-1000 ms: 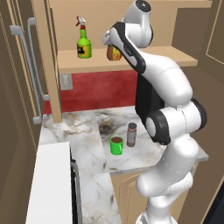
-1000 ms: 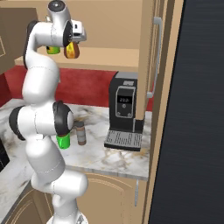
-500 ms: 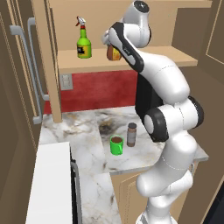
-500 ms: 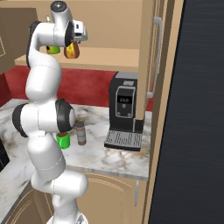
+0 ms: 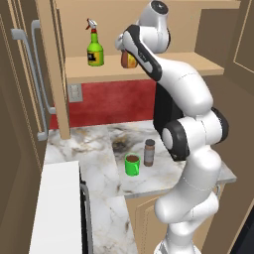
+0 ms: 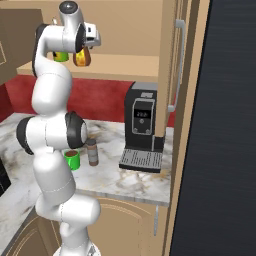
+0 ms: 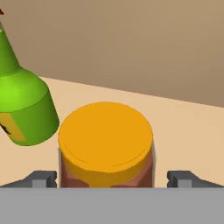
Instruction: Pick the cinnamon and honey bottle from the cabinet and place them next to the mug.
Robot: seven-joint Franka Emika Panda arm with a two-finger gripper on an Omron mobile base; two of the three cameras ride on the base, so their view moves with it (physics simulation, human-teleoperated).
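Up at the cabinet [image 5: 144,74] shelf right now, gripper [image 7: 111,181] spread wide with one finger on each side of the honey bottle [image 7: 106,144], not pinching it yet. Best to drop a touch lower so the pads land on the body under the yellow cap, then close slowly, lift straight up and steer clear of the green spray bottle [image 5: 95,48] nearby. Down on the counter [image 5: 99,144], cinnamon [image 5: 149,152] already just beside the mug [image 5: 132,164]. Can't read any writing: spray bottle label just a yellow and dark patch, honey label hidden.
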